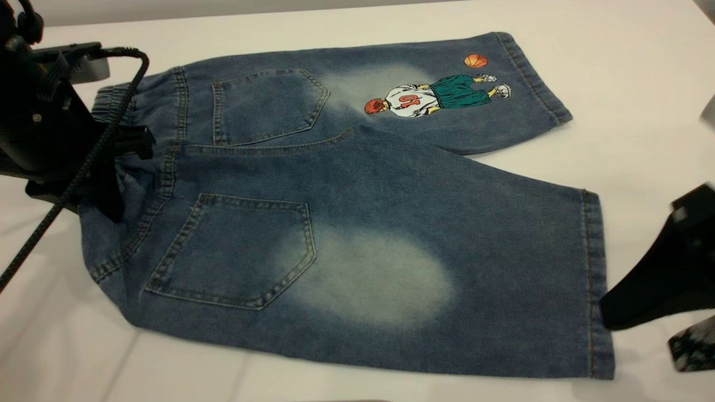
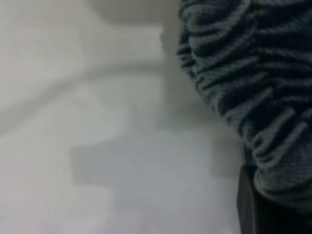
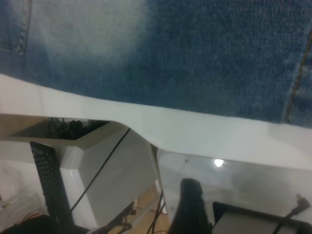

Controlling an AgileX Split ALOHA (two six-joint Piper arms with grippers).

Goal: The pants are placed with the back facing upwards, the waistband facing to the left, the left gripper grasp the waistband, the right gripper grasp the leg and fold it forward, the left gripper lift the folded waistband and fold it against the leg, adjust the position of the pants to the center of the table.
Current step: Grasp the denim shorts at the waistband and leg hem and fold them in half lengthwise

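You have bare table (image 1: 614, 67) from twelve round to three o'clock of the pants (image 1: 346, 212), while the left gripper (image 1: 120, 167) blocks nine and the right gripper (image 1: 665, 279) crowds four.

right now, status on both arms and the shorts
Left end effector at the waistband, grip unclear. Right end effector at the plain leg's hem, grip unclear. Shorts flat, unfolded. Nothing in the way.
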